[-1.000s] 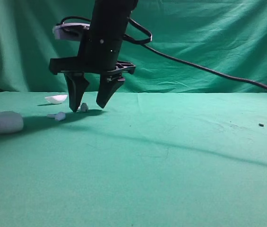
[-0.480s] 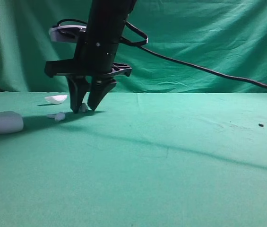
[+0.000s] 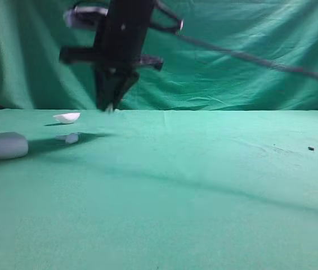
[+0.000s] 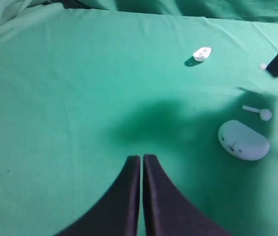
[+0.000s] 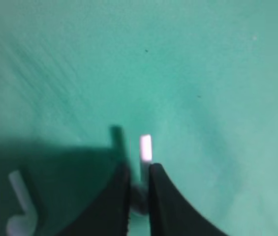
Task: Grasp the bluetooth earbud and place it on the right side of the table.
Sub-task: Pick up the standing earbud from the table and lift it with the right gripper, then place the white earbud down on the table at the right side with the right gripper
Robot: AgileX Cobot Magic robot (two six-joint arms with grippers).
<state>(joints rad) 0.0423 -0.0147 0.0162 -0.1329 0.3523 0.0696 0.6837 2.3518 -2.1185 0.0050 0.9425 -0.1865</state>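
Note:
My right gripper [image 3: 110, 106] hangs above the far left of the green table [image 3: 204, 185], shut on a tiny white bluetooth earbud [image 3: 110, 108]. In the right wrist view the earbud's stem [image 5: 145, 147] sticks out past the closed gripper [image 5: 139, 169]. The second earbud [image 3: 70, 138] lies on the cloth below it, also seen in the right wrist view [image 5: 20, 206] and the left wrist view [image 4: 259, 112]. My left gripper [image 4: 141, 158] is shut and empty over bare cloth.
A large white oval case [image 3: 3, 145] lies at the far left; it also shows in the left wrist view [image 4: 243, 140]. A white bowl-shaped lid [image 3: 67, 117] sits behind it. A small dark speck [image 3: 311, 149] lies at the right. A black cable [image 3: 260, 62] trails right.
My right gripper closed on the earbud at the cloth and lifted it straight up off the table. The other earbud, case and lid stayed put.

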